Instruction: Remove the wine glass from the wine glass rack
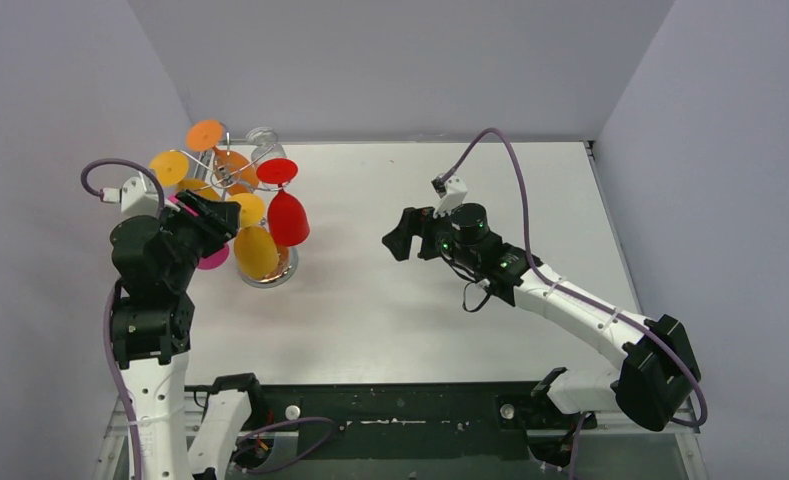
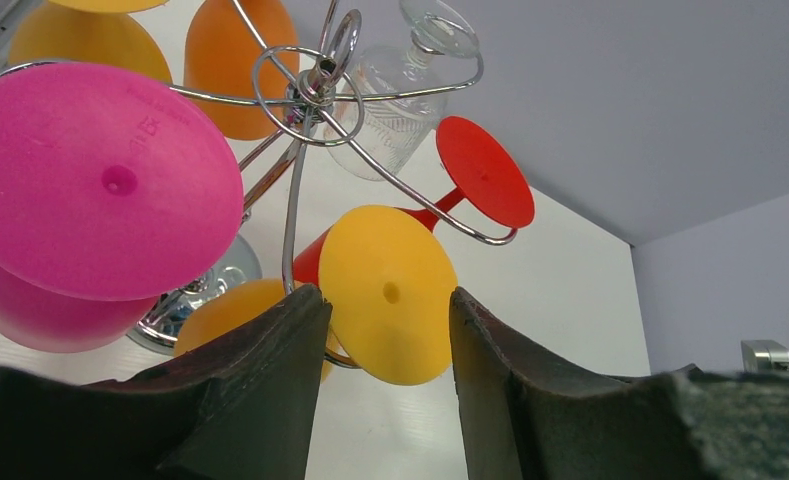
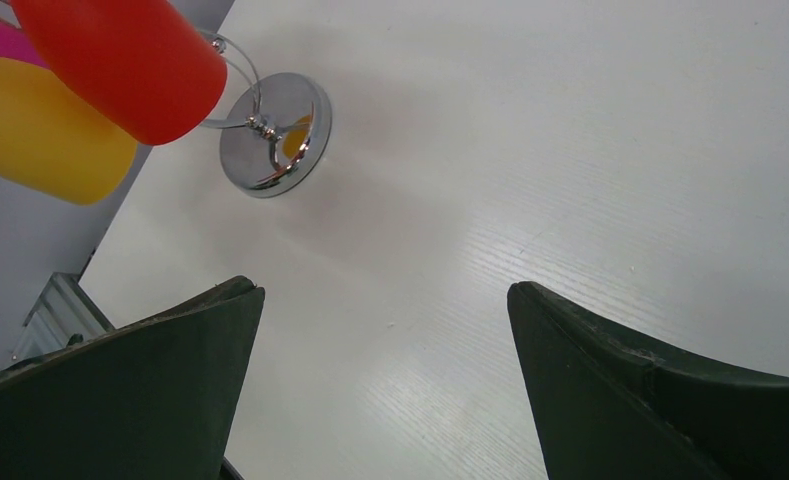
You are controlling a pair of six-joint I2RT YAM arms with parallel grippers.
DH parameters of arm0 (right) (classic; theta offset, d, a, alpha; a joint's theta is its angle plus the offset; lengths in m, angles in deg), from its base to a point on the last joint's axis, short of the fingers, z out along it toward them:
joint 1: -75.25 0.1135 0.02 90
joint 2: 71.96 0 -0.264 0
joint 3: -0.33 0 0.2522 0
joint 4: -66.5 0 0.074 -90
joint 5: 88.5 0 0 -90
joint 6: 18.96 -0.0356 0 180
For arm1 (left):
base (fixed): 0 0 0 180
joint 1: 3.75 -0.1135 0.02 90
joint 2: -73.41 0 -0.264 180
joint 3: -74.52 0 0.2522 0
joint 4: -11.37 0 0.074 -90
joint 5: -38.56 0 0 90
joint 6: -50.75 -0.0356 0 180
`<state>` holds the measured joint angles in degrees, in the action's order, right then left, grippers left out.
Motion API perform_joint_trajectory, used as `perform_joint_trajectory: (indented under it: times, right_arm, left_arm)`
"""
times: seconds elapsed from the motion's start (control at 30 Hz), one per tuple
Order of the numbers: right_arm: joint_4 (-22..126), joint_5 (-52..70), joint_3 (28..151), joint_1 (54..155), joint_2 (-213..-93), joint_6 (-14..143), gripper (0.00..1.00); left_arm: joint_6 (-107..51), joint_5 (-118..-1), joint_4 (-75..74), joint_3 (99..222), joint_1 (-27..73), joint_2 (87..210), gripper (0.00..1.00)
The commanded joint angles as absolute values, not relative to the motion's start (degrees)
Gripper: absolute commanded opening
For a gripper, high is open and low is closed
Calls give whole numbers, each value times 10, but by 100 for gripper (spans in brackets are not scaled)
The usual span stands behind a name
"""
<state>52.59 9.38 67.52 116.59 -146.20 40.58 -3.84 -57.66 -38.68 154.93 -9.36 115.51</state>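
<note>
Silver wire makes up the rack, which stands at the far left of the white surface with its round shiny base flat on it. Glasses hang upside down from its curled arms, feet up and bowls tilting outward.

A yellow glass hangs on the near side, facing the left arm. A red glass is just beside it on the right and a pink glass on the left. An orange glass and a clear glass hang on the far side, near the back wall. Another yellow bowl shows at the top left corner of the left wrist view.

The left pincer is raised beside the rack at the height of the glass feet. Its fingers are parted about as wide as the yellow glass's foot, which shows face-on between the tips. The foot's lower edge shows between the fingers. Whether either finger touches the foot cannot be told, and nothing looks clamped.

The right pincer hovers over bare surface near the middle, well apart from the rack. Its fingers are spread wide with nothing between them. It points toward the base, with the red and yellow bowls at the top left of its view.
</note>
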Motion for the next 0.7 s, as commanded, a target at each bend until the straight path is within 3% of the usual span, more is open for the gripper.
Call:
perform_joint_trajectory:
  times: [0.0,0.67]
  right_arm:
    - [540,83,707,1166,-1437,417,100]
    - [537,84,711,1165,-1438,411,100]
  left_arm:
    - [-63,-569,-365,1554,-91,1165,46]
    - [-132,-567,-417,1605,-91,1203,53]
